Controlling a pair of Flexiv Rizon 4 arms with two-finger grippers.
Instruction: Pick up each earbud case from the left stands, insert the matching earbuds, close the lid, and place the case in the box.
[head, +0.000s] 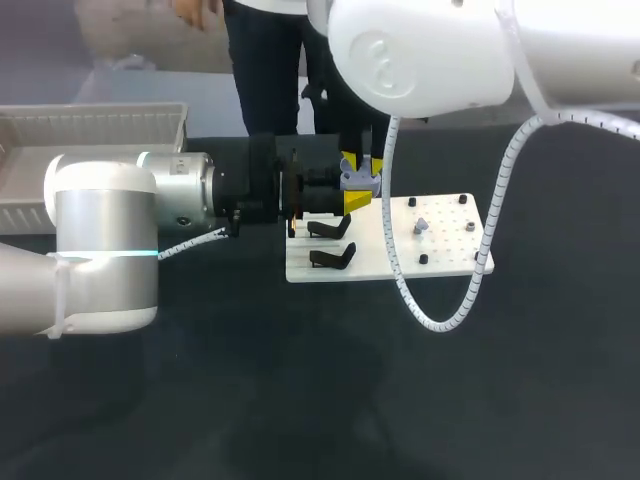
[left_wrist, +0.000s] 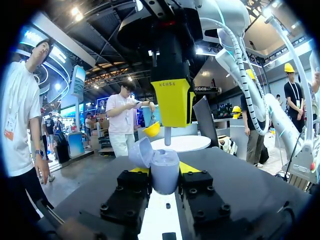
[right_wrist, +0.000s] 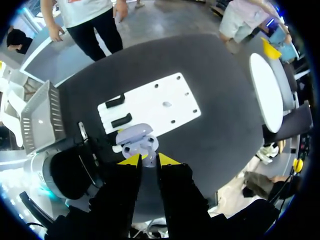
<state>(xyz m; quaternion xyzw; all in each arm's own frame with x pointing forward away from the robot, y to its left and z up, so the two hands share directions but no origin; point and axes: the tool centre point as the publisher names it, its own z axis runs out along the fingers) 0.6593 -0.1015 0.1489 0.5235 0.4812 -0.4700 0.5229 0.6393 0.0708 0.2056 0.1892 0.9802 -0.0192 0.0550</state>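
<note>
Left claw: clamped on the earbud case, lid open, held over the left end of the white board.
Right claw: pinched on an earbud just above it.
Feel: likely light, smooth and slippery; best held by the lower sides.
Hidden: whether a bud sits inside cannot be told.

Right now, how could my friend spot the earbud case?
Find the white board on the dark table; just above its left end the left gripper is shut on the earbud case. It is the biggest pale lilac thing, lid open, unlike the two empty black stands below, and the right gripper holds an earbud over it.
</note>
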